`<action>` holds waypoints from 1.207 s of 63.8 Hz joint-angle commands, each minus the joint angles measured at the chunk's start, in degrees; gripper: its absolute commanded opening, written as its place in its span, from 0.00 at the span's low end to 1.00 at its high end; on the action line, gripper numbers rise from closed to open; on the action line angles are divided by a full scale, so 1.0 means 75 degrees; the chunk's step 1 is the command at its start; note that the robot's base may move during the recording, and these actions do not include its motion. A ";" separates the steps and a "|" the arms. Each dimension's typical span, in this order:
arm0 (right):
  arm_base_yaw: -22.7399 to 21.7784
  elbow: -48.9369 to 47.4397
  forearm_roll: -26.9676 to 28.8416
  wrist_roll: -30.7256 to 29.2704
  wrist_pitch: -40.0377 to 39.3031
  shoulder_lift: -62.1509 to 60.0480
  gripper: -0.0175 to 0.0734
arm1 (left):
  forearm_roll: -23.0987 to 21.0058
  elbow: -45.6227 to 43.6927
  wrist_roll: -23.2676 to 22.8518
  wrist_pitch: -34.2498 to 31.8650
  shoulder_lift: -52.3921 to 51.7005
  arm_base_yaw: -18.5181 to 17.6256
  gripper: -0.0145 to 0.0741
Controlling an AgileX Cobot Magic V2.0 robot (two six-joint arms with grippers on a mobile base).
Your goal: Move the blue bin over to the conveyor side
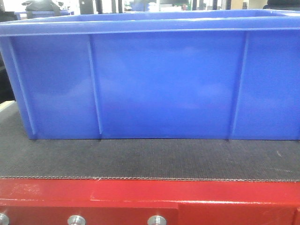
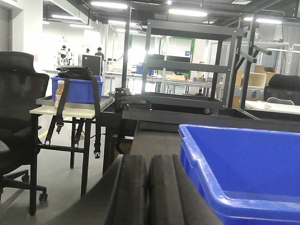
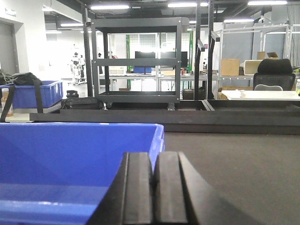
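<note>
- The left gripper (image 2: 148,192) fills the bottom of the left wrist view, its two black fingers (image 2: 130,197) pressed flat against each other with nothing between them.
- Just to the right of that closed claw, and a little ahead of it, stands the blue bin (image 2: 243,173); its thick rim corner comes close to the fingers, though whether they touch cannot be told.
- The right gripper (image 3: 153,192) is likewise pressed together and grips nothing, its dark pads (image 3: 168,197) meeting along a thin seam.
- To the left of this claw and slightly ahead lies the same blue bin (image 3: 70,159), its open inside and far wall in sight; its near corner rises directly beyond the fingertips.
- To the right of the right claw stretches the black belt of the conveyor side (image 3: 234,164), flat and bare.
- In the front-facing view the blue bin (image 1: 154,79) rests on the woven black belt (image 1: 150,159), set back from the red frame (image 1: 140,199) with its silver bolts (image 1: 76,220).
- Beyond the left claw, farther off to its left, a table (image 2: 70,107) bears a second blue tub (image 2: 77,90) with a black bag (image 2: 75,71) on it.
- Farthest ahead of both claws stands a dark shelving rack (image 3: 136,61).
</note>
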 commanded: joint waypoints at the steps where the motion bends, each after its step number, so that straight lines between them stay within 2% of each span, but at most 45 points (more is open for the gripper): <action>1: -0.0040 0.0421 -0.0039 -0.0063 -0.0125 -0.0391 0.10 | 0.0032 0.0011 -0.0037 -0.0182 -0.0041 0.0022 0.18; 12: -0.0056 0.1481 -0.0039 -0.0063 -0.0248 -0.0767 0.10 | 0.0032 0.0011 -0.0037 -0.0182 -0.0041 0.0035 0.18; 18: -0.0254 0.2015 -0.0039 -0.0063 -0.0532 -0.0767 0.10 | 0.0032 0.0011 -0.0037 -0.0198 -0.0062 0.0033 0.18; 22: -0.0453 0.2028 -0.0039 -0.0063 -0.1048 -0.0767 0.10 | 0.0032 0.0011 -0.0037 -0.0198 -0.0062 0.0033 0.18; 31: -0.0741 0.2028 -0.0039 -0.0063 -0.1104 -0.0767 0.10 | 0.0032 0.0011 -0.0037 -0.0215 -0.0060 0.0033 0.18; 51: -0.0741 0.2028 -0.0140 -0.0063 -0.0376 -0.0767 0.10 | 0.0032 0.0011 -0.0037 -0.0215 -0.0060 0.0033 0.18; 77: -0.0615 0.2028 -0.0140 -0.0063 -0.0395 -0.0767 0.10 | 0.0032 0.0011 -0.0037 -0.0215 -0.0060 0.0033 0.18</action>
